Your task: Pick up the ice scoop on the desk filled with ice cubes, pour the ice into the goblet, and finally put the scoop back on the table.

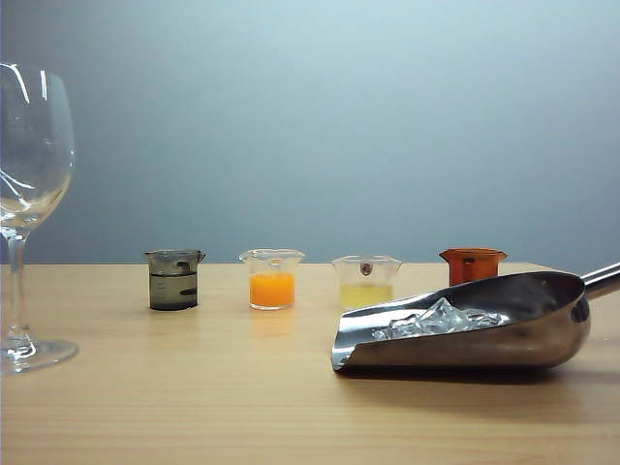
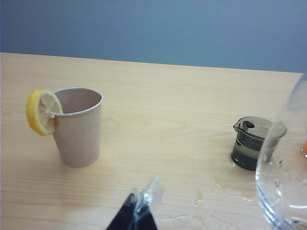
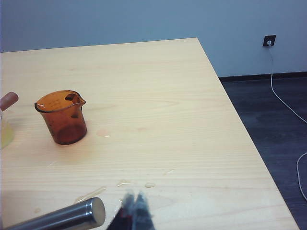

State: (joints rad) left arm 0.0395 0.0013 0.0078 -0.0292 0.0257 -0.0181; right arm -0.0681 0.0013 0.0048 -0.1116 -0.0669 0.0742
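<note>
Goblet (image 1: pixel 29 194) looms up front at the counter's (image 1: pixel 194 407) left; ice scoop (image 1: pixel 475 329) lies right, ice cubes (image 1: pixel 436 320) inside. Left pincer (image 2: pixel 139 211) and right pincer (image 3: pixel 134 211) both closed, holding nothing, near the counter's front.

Left hand (image 2: pixel 139 211) low over table, fingers together, right hand (image 3: pixel 134 211) likewise closed, empty

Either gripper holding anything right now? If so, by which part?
Nothing held. The left gripper and right gripper are both shut on nothing above the table. The ice scoop lies there untouched, its handle free.
</note>
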